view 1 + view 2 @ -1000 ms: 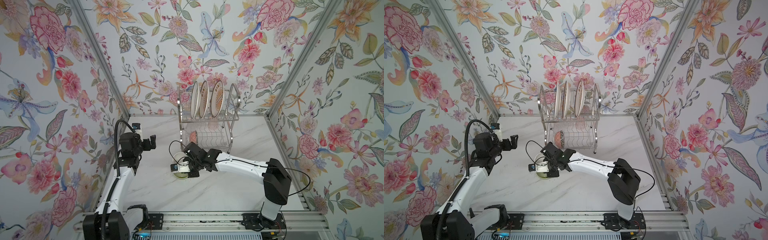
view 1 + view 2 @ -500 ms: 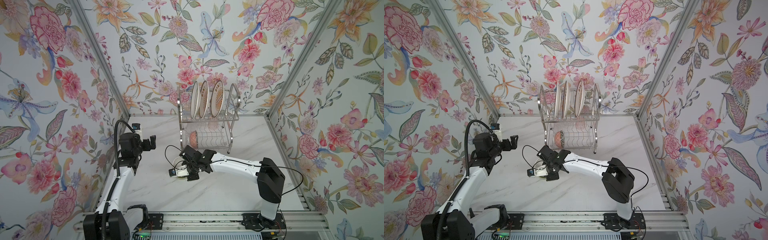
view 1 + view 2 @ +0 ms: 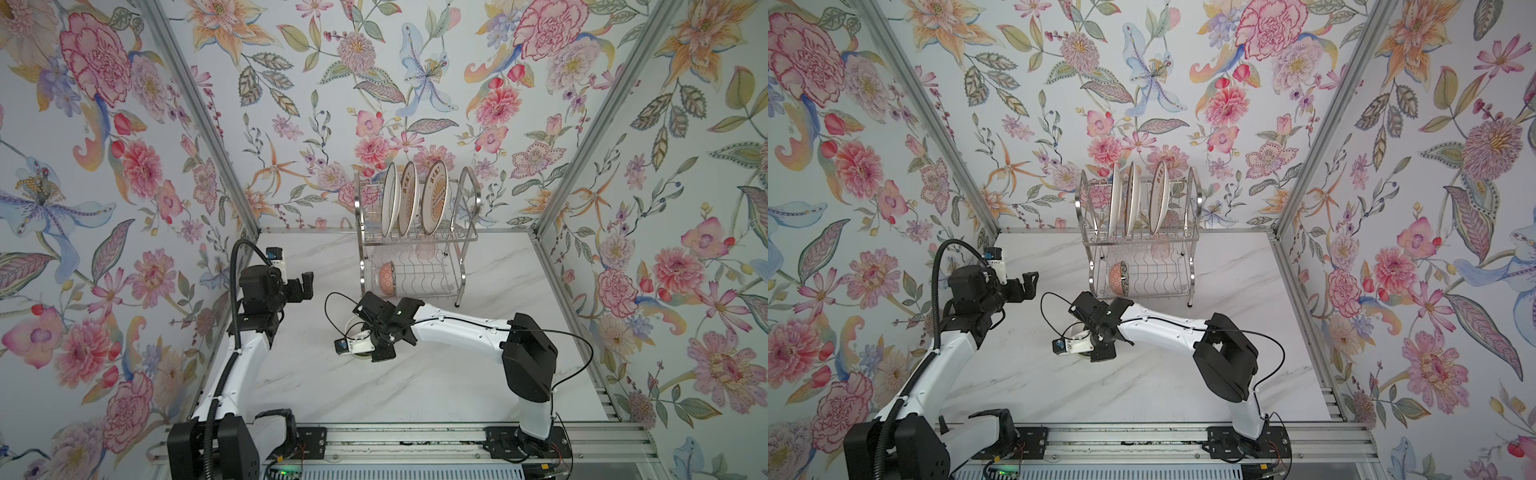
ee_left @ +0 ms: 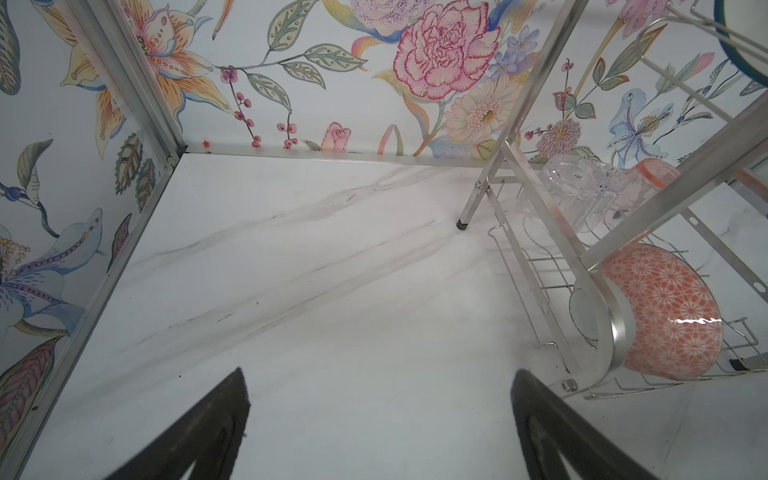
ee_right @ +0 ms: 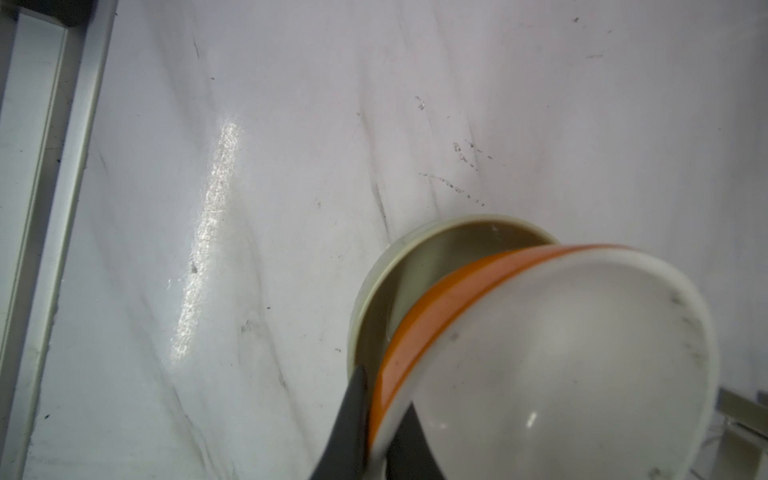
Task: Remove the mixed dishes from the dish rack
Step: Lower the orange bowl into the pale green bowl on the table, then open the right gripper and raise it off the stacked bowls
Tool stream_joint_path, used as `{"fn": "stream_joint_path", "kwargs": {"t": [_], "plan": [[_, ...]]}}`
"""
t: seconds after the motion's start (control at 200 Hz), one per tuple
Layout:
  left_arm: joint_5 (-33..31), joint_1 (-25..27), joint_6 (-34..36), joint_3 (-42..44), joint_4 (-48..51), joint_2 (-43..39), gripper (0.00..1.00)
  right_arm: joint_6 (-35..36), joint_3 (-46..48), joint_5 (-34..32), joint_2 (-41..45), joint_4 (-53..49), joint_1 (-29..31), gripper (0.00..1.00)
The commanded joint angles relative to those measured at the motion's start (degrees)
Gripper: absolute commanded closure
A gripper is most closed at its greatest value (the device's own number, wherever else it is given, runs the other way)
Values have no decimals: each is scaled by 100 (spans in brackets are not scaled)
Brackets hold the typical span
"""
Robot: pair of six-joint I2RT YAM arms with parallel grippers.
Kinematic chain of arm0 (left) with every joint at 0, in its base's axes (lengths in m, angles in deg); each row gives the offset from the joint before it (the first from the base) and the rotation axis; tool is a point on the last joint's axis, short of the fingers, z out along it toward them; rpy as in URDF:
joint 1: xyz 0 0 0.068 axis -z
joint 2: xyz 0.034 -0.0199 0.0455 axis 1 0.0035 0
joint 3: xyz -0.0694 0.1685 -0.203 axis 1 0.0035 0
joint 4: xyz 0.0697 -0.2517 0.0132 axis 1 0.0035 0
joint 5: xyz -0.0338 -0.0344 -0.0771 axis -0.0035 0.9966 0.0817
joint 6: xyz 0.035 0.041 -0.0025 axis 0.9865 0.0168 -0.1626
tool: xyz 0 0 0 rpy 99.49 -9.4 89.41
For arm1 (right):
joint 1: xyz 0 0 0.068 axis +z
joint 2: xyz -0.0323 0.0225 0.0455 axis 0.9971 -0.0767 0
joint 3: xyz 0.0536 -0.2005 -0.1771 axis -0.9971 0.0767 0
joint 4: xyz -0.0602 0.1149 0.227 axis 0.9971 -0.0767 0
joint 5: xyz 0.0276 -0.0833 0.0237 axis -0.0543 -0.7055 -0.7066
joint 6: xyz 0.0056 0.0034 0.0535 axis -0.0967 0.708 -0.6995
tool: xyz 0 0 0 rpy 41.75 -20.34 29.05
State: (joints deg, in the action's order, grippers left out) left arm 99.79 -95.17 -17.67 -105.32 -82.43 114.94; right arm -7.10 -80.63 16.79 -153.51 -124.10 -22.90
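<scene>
Right wrist: right gripper [image 5: 383,395] pinches orange bowl [image 5: 561,353] over green bowl [image 5: 436,249]; left gripper [image 4: 379,374] spread.

Shows the dish rack [image 3: 419,240] at the back of the table [image 3: 332,395], with three plates [image 3: 407,197] upright on top and a patterned bowl [image 3: 386,277] on its side below. Shows the left gripper [image 3: 302,286] wide open, and the right gripper [image 3: 368,338] low over a pale green bowl [image 3: 360,354], by a white-rimmed bowl [image 3: 351,325]

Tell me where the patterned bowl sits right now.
In both top views the patterned bowl stands on edge at the left end of the dish rack's lower shelf, below the three plates.
</scene>
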Motion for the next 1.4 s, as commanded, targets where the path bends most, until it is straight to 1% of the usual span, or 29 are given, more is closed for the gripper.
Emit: {"fn": "stream_joint_path", "kwargs": {"t": [0.0, 0.24, 0.44, 0.495, 0.586, 0.701, 0.876, 0.926, 1.036, 1.076, 1.146, 1.206, 1.236, 1.396], "plan": [[108, -69, 49, -104, 68, 53, 1, -15, -232, -43, -110, -153, 51, 89], [224, -71, 93, -98, 121, 122, 1, -29, -303, -68, -170, -221, 54, 84], [215, -74, 102, -77, 109, 97, 1, -65, -303, -52, -183, -224, 52, 83], [227, -67, 94, -71, 101, 105, 1, -65, -294, -57, -180, -219, 50, 80], [245, -70, 93, -96, 113, 140, 1, -65, -285, -82, -175, -220, 51, 73], [235, -65, 119, -141, 159, 141, 1, -81, -286, -109, -161, -187, 42, 69], [226, -65, 89, -185, 166, 132, 1, -135, -142, -132, -74, 45, 41, 71], [248, -70, 76, -193, 167, 125, 1, -182, -74, -144, -28, 155, 16, 70], [272, -68, 71, -211, 193, 95, 1, -424, 140, -25, 207, 559, -78, 61], [283, -69, 75, -204, 176, 73, 1, -543, 254, 73, 337, 755, -129, 56], [260, -65, 59, -164, 73, 15, 1, -688, 389, 236, 514, 1030, -202, 54], [301, -64, 62, -96, -103, -62, 1, -827, 499, 350, 668, 1265, -249, 50], [358, -68, 59, -65, -209, -103, 0, -910, 534, 399, 737, 1377, -274, 48], [807, -52, 84, 57, -799, -412, 1, -1361, 863, 582, 1125, 2098, -436, 45]]}}
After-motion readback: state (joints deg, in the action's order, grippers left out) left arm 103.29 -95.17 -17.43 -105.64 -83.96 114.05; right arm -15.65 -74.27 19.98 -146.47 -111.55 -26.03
